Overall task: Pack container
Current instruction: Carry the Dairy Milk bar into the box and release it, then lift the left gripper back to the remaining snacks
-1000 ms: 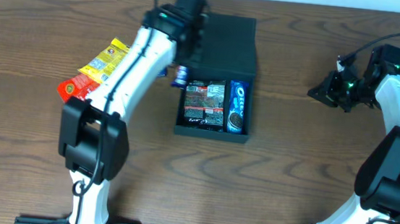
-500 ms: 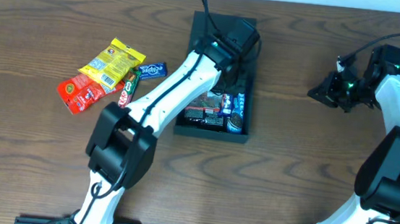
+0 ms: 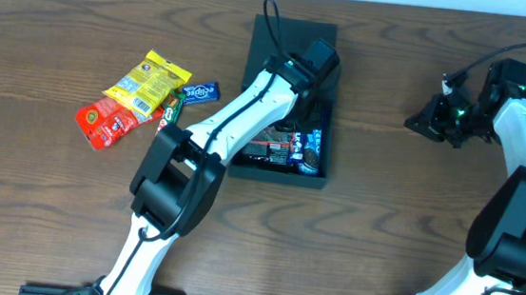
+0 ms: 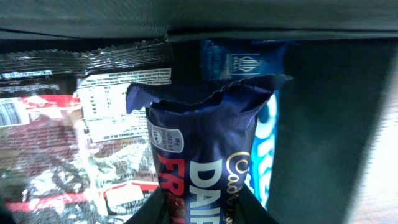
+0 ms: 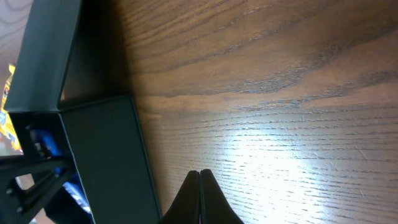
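Observation:
The container [image 3: 276, 175] is a dark, shallow box with its flap lid open at the far side. It holds a black-and-red packet [image 3: 268, 148] and a blue Oreo packet [image 3: 313, 144]. My left gripper [image 3: 309, 75] hangs over the box's far half, shut on a dark blue Dairy Milk chocolate bar [image 4: 205, 155]. In the left wrist view the bar hangs above the black-and-red packet [image 4: 62, 143] and the Oreo packet [image 4: 268, 149], beside the container's bare right side [image 4: 329, 124]. My right gripper [image 3: 429, 124] is shut and empty over the table right of the box; its wrist view shows its fingers [image 5: 200, 180] and the container [image 5: 106, 162].
Left of the box lie a yellow packet [image 3: 149, 82], a red packet [image 3: 103, 122], a small blue packet [image 3: 198, 91] and a green-and-red bar [image 3: 167, 117]. Bare wooden table [image 3: 380, 225] surrounds the box.
My left arm has swung from the box's left side to over its interior, carrying the chocolate bar. The right arm has not moved.

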`<state>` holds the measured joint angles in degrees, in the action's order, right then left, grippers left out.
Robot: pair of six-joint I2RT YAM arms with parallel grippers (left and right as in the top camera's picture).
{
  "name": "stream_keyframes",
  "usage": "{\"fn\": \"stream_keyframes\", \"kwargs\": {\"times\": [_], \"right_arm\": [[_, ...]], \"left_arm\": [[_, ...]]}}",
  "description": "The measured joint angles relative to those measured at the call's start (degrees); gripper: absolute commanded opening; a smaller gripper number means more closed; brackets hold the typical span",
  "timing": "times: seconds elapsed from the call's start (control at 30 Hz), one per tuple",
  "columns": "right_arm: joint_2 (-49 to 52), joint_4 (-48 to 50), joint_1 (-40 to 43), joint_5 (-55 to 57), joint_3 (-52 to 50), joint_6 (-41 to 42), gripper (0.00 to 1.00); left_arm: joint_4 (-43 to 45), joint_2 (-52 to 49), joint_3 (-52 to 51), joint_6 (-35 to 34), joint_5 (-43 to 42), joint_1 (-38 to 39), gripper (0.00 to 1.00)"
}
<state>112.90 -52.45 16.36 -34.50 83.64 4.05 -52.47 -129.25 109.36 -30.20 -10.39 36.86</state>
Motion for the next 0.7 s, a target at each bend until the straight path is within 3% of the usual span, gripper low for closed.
{"fn": "stream_keyframes", "kwargs": {"times": [0.3, 0.53, 0.6, 0.63, 0.7], "right_arm": [[0.0, 0.0, 0.0, 0.0, 0.0, 0.0, 0.01], [0.0, 0.0, 0.0, 0.0, 0.0, 0.0, 0.01], [0.0, 0.0, 0.0, 0.0, 0.0, 0.0, 0.02], [0.0, 0.0, 0.0, 0.0, 0.0, 0.0, 0.01], [0.0, 0.0, 0.0, 0.0, 0.0, 0.0, 0.02]], "left_arm": [[0.0, -3.8, 0.0, 0.3, -0.9, -0.1, 0.16], [0.5, -4.1, 0.0, 1.6, -0.9, -0.1, 0.25], [0.5, -4.3, 0.0, 1.8, -0.9, -0.1, 0.40], [0.5, -4.4, 0.0, 2.0, -0.8, -0.1, 0.58], [0.4, -4.4, 0.0, 2.1, -0.8, -0.2, 0.63]]}}
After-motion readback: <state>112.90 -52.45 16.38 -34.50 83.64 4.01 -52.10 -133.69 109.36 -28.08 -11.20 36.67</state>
